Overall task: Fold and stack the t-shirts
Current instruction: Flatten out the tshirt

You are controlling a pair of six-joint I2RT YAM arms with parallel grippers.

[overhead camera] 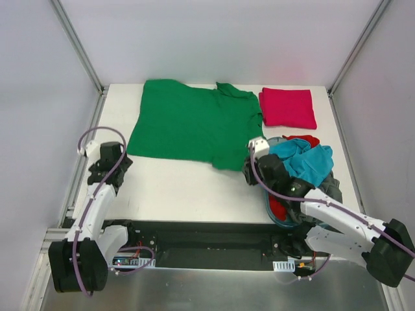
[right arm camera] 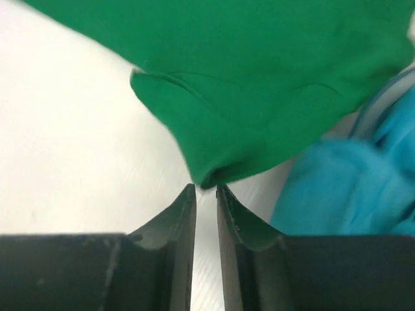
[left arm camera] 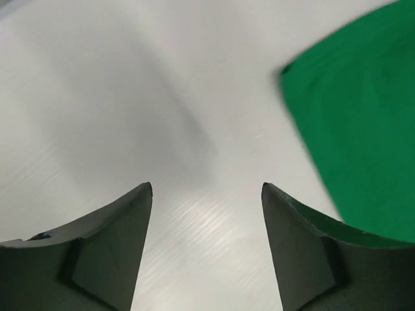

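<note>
A bright green t-shirt [overhead camera: 194,123] lies spread flat across the back middle of the table. A crimson-pink t-shirt [overhead camera: 287,107] lies folded at the back right. Teal [overhead camera: 305,162], red [overhead camera: 305,138] and dark grey [overhead camera: 334,184] t-shirts are heaped at the right. My left gripper [left arm camera: 206,188] is open over bare table, just left of the green shirt's [left arm camera: 356,129] near left corner. My right gripper [right arm camera: 205,188] stands narrowly open, with table showing in the gap. The green shirt's [right arm camera: 259,84] near right corner lies just past its tips, and teal cloth [right arm camera: 337,188] is to its right.
The heap of shirts sits in a round blue tub [overhead camera: 272,212] beside the right arm, its rim [right arm camera: 379,103] showing in the right wrist view. Metal frame posts [overhead camera: 78,45] and white walls enclose the table [overhead camera: 181,188].
</note>
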